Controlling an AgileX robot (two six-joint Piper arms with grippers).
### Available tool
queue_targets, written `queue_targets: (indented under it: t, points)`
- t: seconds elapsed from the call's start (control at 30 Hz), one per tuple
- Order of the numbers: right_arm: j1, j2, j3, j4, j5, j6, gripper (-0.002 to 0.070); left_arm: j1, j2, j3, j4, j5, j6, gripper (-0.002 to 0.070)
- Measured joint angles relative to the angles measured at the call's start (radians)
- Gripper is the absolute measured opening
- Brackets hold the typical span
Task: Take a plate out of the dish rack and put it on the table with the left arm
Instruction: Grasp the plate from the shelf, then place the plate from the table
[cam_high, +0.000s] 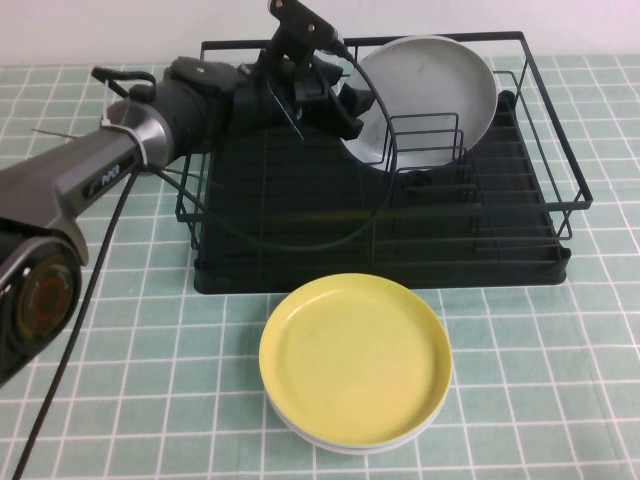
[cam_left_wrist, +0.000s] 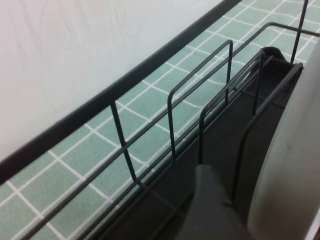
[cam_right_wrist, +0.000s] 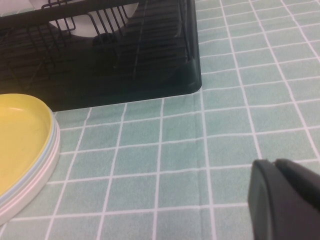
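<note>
The pale grey plate (cam_high: 430, 95) stands on edge among the wire dividers at the back of the black dish rack (cam_high: 300, 230). The left arm reaches over the rack's left side, with my left gripper (cam_high: 350, 108) at the plate's left rim. In the left wrist view the plate (cam_left_wrist: 287, 150) fills one side and one black finger (cam_left_wrist: 215, 210) lies beside it with a narrow gap between them. The other finger is hidden behind the plate. The jaws stand open astride the rim. My right gripper (cam_right_wrist: 276, 200) is shut and empty, low over the table (cam_right_wrist: 225, 115).
A yellow plate (cam_high: 355, 355) tops a small stack of pale plates (cam_high: 340, 443) on the mint-green tiled table (cam_high: 560, 380), just in front of the rack. The stack also shows in the right wrist view (cam_right_wrist: 20, 145). The left arm's black cable (cam_high: 70, 350) trails across the tiles.
</note>
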Motion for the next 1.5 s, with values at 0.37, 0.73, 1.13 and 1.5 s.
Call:
queue_targets:
  t: [0.37,0.73,1.13,1.5]
  points:
    - [0.000,0.000,0.000,0.000,0.000,0.000,-0.0020,0.000,0.009,0.000,-0.121,-0.008,0.092,0.0041]
    - [0.000,0.000,0.000,0.000,0.000,0.000,-0.0020,0.000,-0.085,0.000,-0.119,-0.015,0.116,0.0031]
    - [0.000,0.000,0.000,0.000,0.000,0.000,-0.0020,0.000,-0.386,0.072,-0.030,-0.222,0.006,0.0031]
    - [0.000,0.000,0.000,0.000,0.000,0.000,-0.0020,0.113,-0.846,0.765,0.019,-0.035,-0.338,0.0031]
